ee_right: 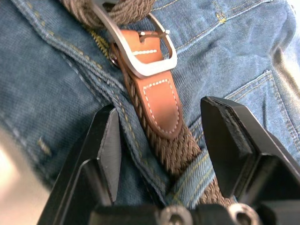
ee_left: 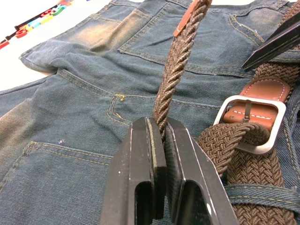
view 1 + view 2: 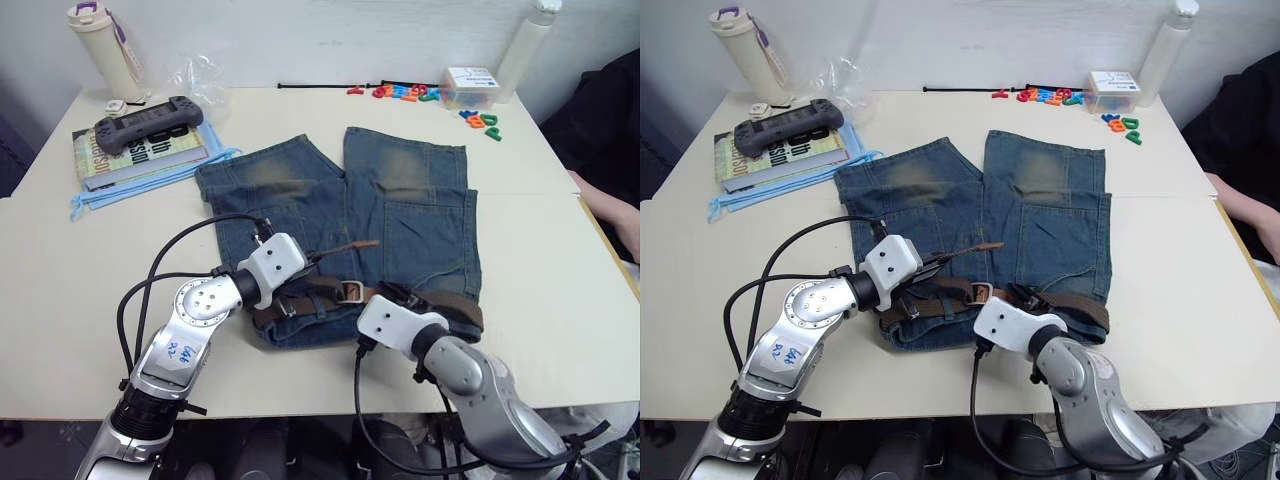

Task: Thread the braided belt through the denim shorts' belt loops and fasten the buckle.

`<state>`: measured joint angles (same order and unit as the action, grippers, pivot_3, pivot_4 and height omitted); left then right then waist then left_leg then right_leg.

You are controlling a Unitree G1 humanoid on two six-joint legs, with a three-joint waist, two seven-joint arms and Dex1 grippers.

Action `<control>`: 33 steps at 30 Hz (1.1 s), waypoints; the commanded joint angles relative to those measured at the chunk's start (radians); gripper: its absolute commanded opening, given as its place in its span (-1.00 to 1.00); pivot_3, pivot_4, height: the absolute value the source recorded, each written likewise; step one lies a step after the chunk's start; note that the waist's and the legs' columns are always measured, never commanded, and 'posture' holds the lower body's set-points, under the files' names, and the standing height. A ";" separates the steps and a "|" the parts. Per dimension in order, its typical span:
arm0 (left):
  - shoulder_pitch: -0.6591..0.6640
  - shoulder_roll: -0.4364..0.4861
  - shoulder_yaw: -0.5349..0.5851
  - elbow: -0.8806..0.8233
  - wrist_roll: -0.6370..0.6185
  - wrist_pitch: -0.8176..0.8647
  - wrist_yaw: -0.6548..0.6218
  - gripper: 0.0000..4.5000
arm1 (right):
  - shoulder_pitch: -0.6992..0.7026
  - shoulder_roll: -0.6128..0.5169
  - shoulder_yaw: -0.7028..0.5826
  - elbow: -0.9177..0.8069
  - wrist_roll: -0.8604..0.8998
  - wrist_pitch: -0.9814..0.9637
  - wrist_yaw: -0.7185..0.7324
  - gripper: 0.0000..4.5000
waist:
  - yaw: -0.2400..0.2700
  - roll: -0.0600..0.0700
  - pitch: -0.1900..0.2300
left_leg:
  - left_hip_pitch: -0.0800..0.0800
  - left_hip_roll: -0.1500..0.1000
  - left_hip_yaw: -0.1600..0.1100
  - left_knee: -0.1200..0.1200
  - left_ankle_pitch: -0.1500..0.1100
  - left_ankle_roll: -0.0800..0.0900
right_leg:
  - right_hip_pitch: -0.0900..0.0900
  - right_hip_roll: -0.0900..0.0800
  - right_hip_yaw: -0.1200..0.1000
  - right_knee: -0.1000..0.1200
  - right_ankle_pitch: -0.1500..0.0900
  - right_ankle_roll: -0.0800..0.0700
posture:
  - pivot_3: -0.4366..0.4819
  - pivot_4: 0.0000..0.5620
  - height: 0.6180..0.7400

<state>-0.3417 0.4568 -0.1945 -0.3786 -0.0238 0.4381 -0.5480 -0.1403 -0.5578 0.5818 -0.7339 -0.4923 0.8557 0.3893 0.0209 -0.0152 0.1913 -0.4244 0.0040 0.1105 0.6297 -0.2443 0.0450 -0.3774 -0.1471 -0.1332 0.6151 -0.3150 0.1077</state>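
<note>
Braided belt [image 2: 180,61] pinched in left gripper [image 2: 160,140]; right gripper [image 1: 161,147] wide — astride buckle [image 1: 147,44] strap

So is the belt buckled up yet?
Not fully, it seems. The braided belt passes through the buckle, but its free end is held up by the shut left gripper; the prong's seating is unclear.

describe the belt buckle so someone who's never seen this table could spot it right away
Find the blue denim shorts spread mid-table; along their waistband nearest the robot lies a dark brown braided belt. Between the two grippers sits the small silver metal frame buckle, the only shiny metal there, stitched to a tan leather tab.
</note>
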 commanded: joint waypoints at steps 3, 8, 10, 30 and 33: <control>0.009 0.004 0.018 -0.031 -0.004 -0.007 -0.001 -1.00 | 0.005 0.033 0.000 -0.006 -0.044 -0.002 0.009 -0.88 | 0.000 0.000 0.000 | 0.000 0.000 0.000 0.000 0.000 0.000 | 0.000 0.000 0.000 0.001 0.000 0.000 | -0.05 -0.47 0.63; 0.023 0.022 0.017 -0.034 0.010 0.035 0.004 -1.00 | 0.007 0.038 -0.013 -0.017 -0.076 -0.007 0.019 -0.98 | -0.001 0.000 0.000 | 0.000 0.000 0.000 0.000 0.000 0.000 | 0.000 0.000 0.000 0.001 0.000 0.000 | -0.05 -0.47 0.63; 0.026 0.035 0.014 -0.039 0.018 0.057 0.004 -1.00 | -0.003 0.038 -0.019 -0.018 -0.096 -0.012 0.020 -0.98 | 0.000 0.000 0.000 | 0.000 0.000 0.001 0.000 0.000 0.000 | -0.001 0.000 0.000 0.001 0.000 0.000 | -0.05 -0.47 0.63; 0.040 0.112 -0.012 -0.110 0.063 0.285 0.011 -1.00 | -0.105 0.005 -0.053 0.053 -0.285 -0.121 0.060 -0.98 | -0.001 0.000 0.000 | 0.000 0.000 0.004 0.001 0.000 -0.001 | -0.004 0.000 0.001 0.005 0.000 -0.001 | -0.05 -0.47 0.63; 0.041 0.102 0.013 -0.121 0.063 0.299 0.035 -1.00 | -0.116 0.011 -0.056 0.062 -0.291 -0.120 0.073 -0.98 | -0.001 0.000 0.000 | 0.000 0.000 0.004 0.001 0.000 -0.001 | -0.004 0.000 0.001 0.005 0.000 -0.001 | -0.05 -0.47 0.63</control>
<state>-0.3112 0.5424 -0.2145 -0.4575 0.0065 0.6937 -0.5482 -0.2209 -0.5473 0.5829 -0.6795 -0.7240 0.7187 0.4495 0.0199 -0.0152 0.1913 -0.4241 0.0041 0.1147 0.6309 -0.2442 0.0444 -0.3813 -0.1468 -0.1326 0.6204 -0.3155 0.1070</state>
